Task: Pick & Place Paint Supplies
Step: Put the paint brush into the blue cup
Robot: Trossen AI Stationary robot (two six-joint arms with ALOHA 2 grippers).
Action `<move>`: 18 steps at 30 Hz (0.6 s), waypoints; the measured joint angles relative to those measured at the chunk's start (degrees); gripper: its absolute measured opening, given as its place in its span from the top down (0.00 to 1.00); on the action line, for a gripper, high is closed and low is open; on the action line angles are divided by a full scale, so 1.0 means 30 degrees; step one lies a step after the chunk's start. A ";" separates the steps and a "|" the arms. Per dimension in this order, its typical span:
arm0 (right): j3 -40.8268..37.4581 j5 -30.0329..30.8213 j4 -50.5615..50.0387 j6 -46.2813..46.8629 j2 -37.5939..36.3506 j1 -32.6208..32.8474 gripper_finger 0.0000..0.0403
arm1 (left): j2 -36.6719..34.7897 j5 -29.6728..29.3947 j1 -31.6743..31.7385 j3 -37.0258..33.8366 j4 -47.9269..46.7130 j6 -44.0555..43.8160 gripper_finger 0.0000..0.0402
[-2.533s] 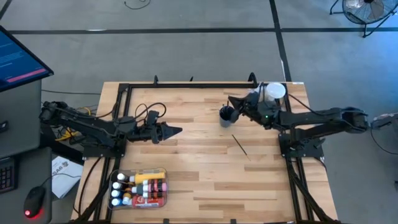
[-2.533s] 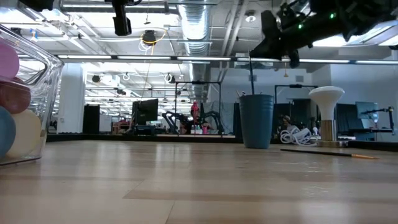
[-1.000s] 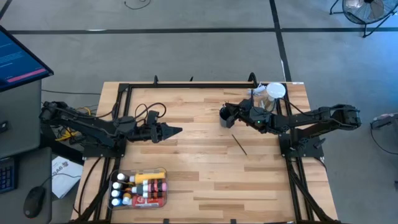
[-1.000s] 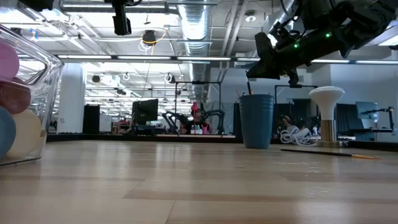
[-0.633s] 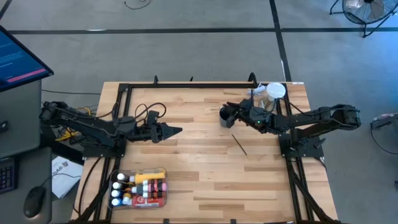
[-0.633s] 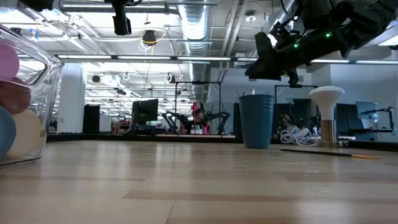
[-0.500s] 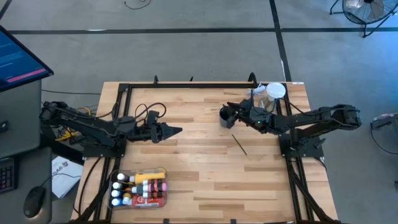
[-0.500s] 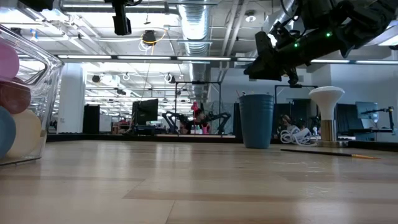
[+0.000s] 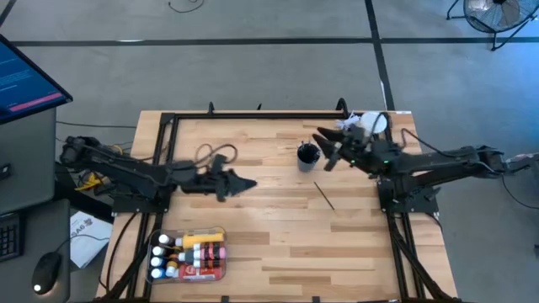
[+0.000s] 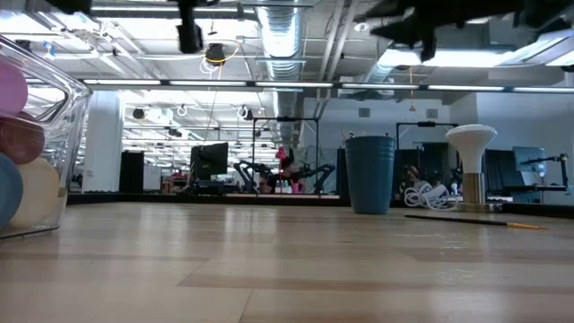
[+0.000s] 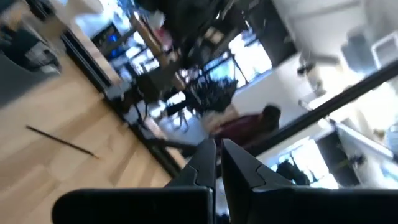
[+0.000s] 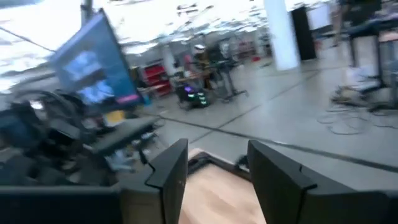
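A dark cup (image 9: 308, 155) stands upright on the table at the far right; the low view shows it too (image 10: 369, 173), and what is inside it is hidden. A thin dark-handled brush (image 9: 325, 195) lies flat on the wood nearer the front, also in the left wrist view (image 11: 59, 140). My right gripper (image 9: 322, 147) hangs open high above the table, just right of the cup, with nothing between its fingers (image 12: 211, 168). My left gripper (image 9: 246, 183) is shut and empty at centre left, pointing toward the right edge (image 11: 217, 163).
A clear bin (image 9: 221, 268) with several paint tubes and bottles sits at the near left, its wall filling the low view's left edge (image 10: 76, 117). A white, flared object on a narrow base (image 9: 370, 124) stands at the far right corner. Bare wood lies between the arms.
My right gripper has opened over the cup. The brush that stood out above the rim has dropped out of sight into the cup. The gripper has then risen well clear and drawn back toward the table's right edge.
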 joint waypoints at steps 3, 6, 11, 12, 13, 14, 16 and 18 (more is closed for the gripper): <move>0.0503 -0.0670 -0.2016 0.0024 -0.1613 0.0786 0.62 | 0.2235 0.1048 0.0172 0.1296 0.0088 0.0319 1.00; 0.0941 -0.1226 -0.4908 0.0520 -0.3161 0.1760 0.65 | 0.5144 0.2589 0.0671 0.3260 0.0029 0.1129 1.00; 0.1331 -0.1340 -0.9169 0.2217 -0.5247 0.3438 0.71 | 1.0057 0.4385 0.1693 0.7063 -0.0707 0.3573 1.00; 0.1336 -0.1340 -0.9627 0.2459 -0.5571 0.3771 0.72 | 1.0966 0.4493 0.1843 0.7814 -0.0993 0.3987 1.00; 0.1346 -0.1340 -1.0087 0.2660 -0.5945 0.4070 0.73 | 1.1783 0.4593 0.1988 0.8437 -0.1288 0.4292 1.00; 0.1354 -0.1333 -1.0409 0.2936 -0.6274 0.4361 0.74 | 1.2597 0.4670 0.2138 0.9162 -0.1555 0.4493 1.00; 0.1389 -0.1333 -1.1079 0.3521 -0.6852 0.4917 0.76 | 1.4021 0.4671 0.2305 1.0505 -0.2157 0.4462 1.00; 0.1382 -0.1333 -1.1744 0.4216 -0.7313 0.5386 0.78 | 1.5470 0.4640 0.2295 1.1976 -0.2890 0.4444 1.00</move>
